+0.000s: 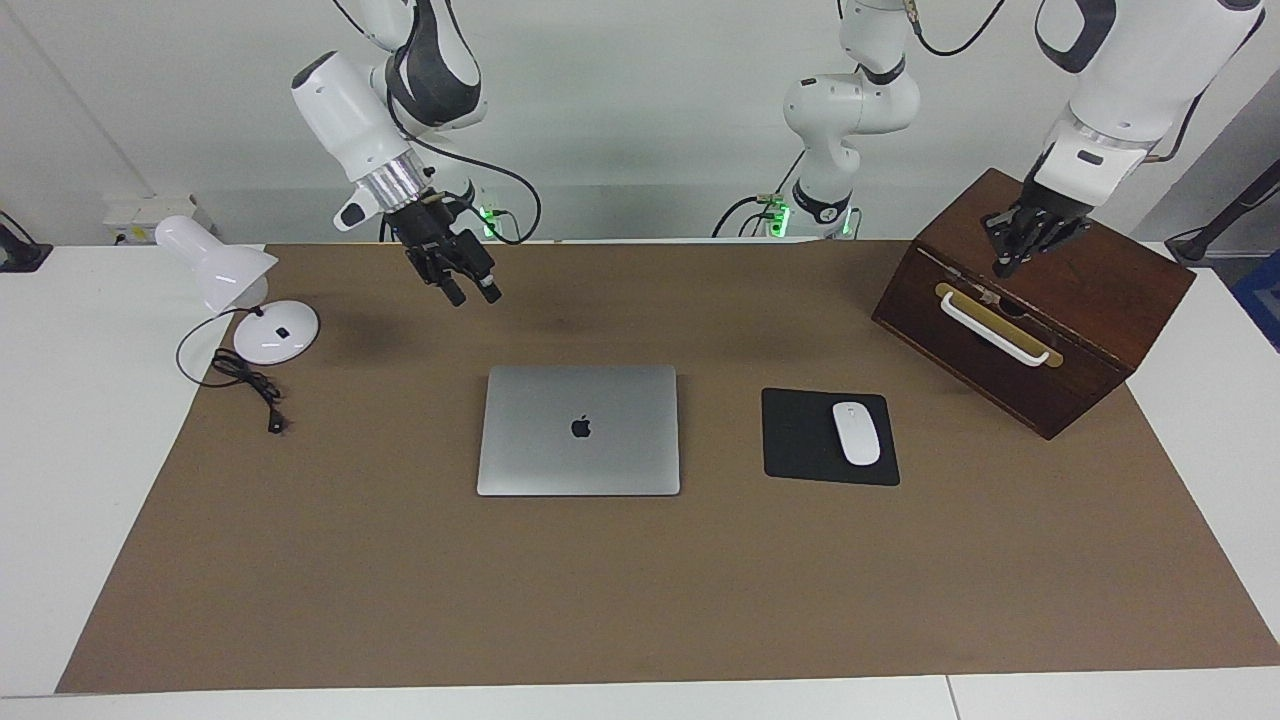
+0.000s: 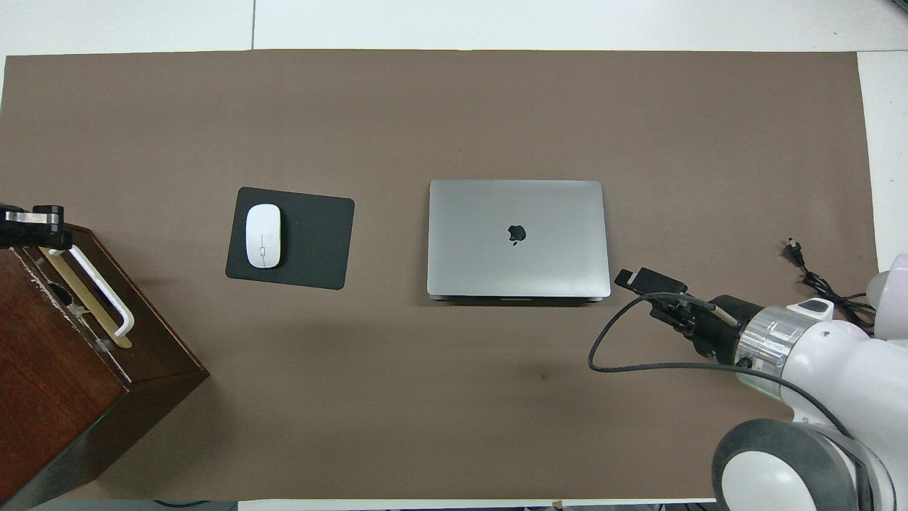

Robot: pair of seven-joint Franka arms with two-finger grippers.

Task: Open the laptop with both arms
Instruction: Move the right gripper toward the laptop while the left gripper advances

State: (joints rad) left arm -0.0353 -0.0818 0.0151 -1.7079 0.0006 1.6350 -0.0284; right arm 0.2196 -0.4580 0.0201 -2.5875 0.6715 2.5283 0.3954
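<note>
A thin silver laptop point(image 1: 579, 430) lies flat and closed mid-table. Its dark apple logo faces up, beside the mouse pad point(image 1: 805, 437).

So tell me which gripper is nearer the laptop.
Right. The right gripper hangs over the mat just off the closed laptop; the left gripper is over the wooden box, past the mouse pad.

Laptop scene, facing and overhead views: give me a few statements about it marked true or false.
1. The laptop lies closed on the brown mat. True.
2. The white mouse sits on the laptop. False: it sits on the black mouse pad beside the laptop.
3. The left gripper is shut, over the wooden box. True.
4. The right gripper is touching the laptop. False: it hangs over bare mat, clear of the laptop.
</note>
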